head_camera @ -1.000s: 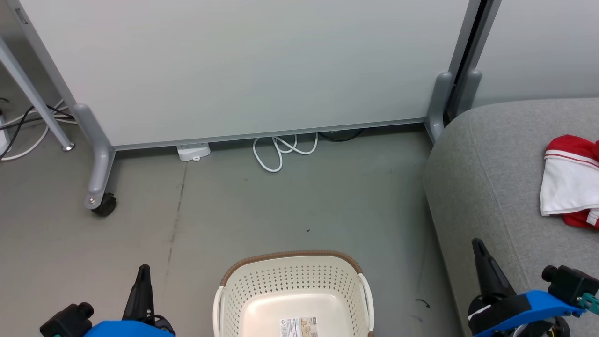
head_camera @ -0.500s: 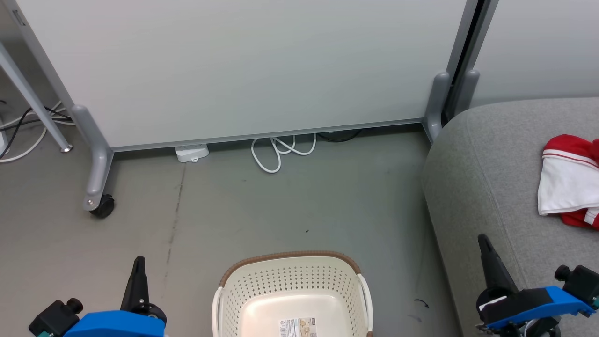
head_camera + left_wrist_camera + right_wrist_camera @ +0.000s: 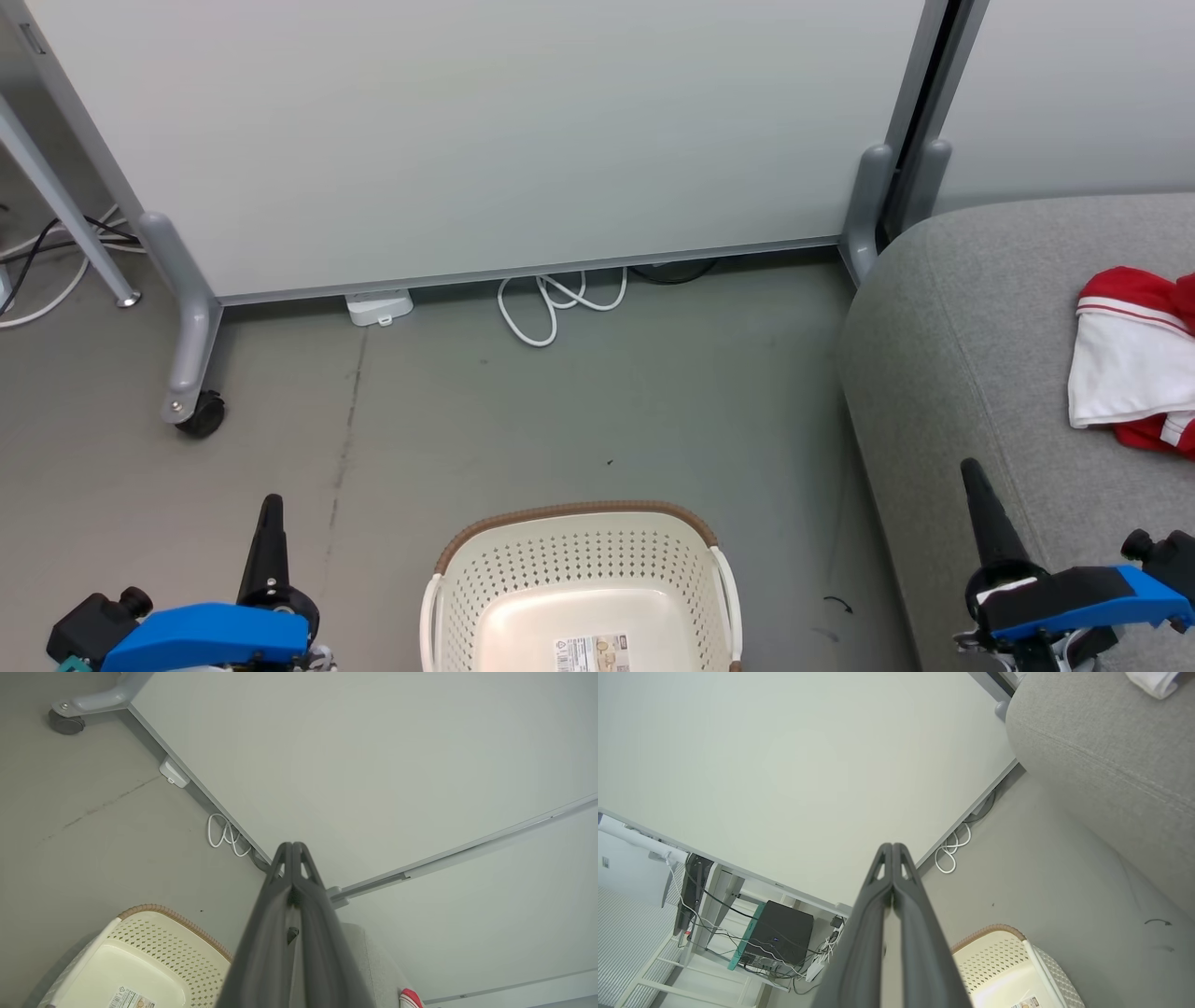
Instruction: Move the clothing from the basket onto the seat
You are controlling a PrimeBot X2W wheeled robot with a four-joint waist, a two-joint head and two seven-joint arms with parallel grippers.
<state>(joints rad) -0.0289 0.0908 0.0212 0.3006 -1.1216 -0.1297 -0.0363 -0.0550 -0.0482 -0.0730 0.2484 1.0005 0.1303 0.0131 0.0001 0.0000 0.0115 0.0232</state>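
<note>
A pale wheeled panel (image 3: 513, 140) stands beyond the basket (image 3: 579, 560), with open floor (image 3: 579, 420) between them. The grey seat (image 3: 971, 308) rises to the right of the basket, its rounded edge set apart from it by a bare strip of floor. The clothing (image 3: 1134, 364) lies crumpled on the seat, well right of the basket. The left gripper (image 3: 269, 532) hangs left of the basket and the right gripper (image 3: 988, 518) hangs right of it, by the seat's edge. Both have their fingers pressed together, holding nothing. A paper label (image 3: 593, 651) lies on the basket's pale bottom.
</note>
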